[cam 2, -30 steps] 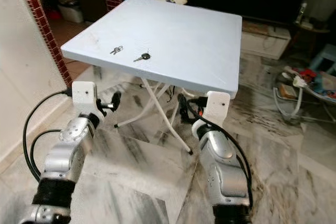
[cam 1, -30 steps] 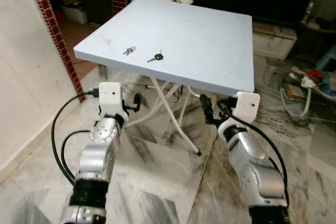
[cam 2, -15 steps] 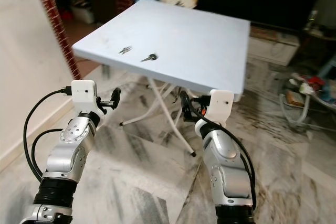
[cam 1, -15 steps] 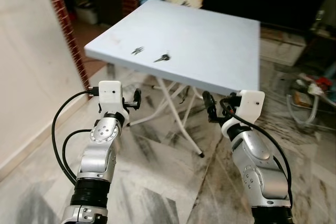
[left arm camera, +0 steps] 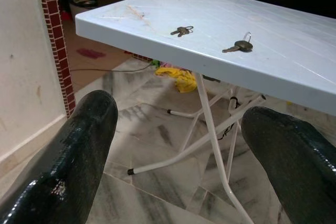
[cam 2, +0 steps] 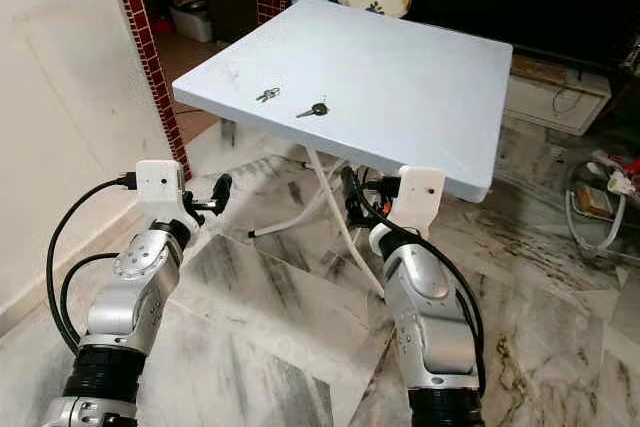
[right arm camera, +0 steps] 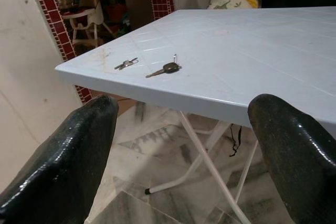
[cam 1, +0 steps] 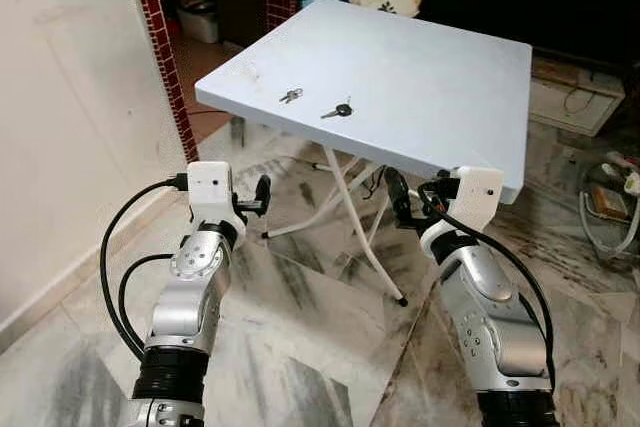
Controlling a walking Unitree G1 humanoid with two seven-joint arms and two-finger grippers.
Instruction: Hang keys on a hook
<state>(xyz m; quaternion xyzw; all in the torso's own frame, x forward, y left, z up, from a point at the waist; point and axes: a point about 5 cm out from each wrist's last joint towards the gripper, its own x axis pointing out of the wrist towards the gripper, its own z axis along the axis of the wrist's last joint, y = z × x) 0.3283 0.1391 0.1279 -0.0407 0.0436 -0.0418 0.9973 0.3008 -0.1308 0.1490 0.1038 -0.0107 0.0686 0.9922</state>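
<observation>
Lying ahead of and below both wide-open grippers, left (cam 1: pixel 262 190) and right (cam 1: pixel 397 194), two keys (cam 1: pixel 336 110) await pickup on the table (cam 1: pixel 440 77).

A pale blue square table (cam 1: pixel 420 77) on white folding legs (cam 1: pixel 350 212) stands centre frame over a grey-veined marble floor (cam 1: pixel 300 347). A cream wall (cam 1: pixel 70 117) fills the left, edged by a red tiled pillar (cam 1: pixel 158 47)
</observation>
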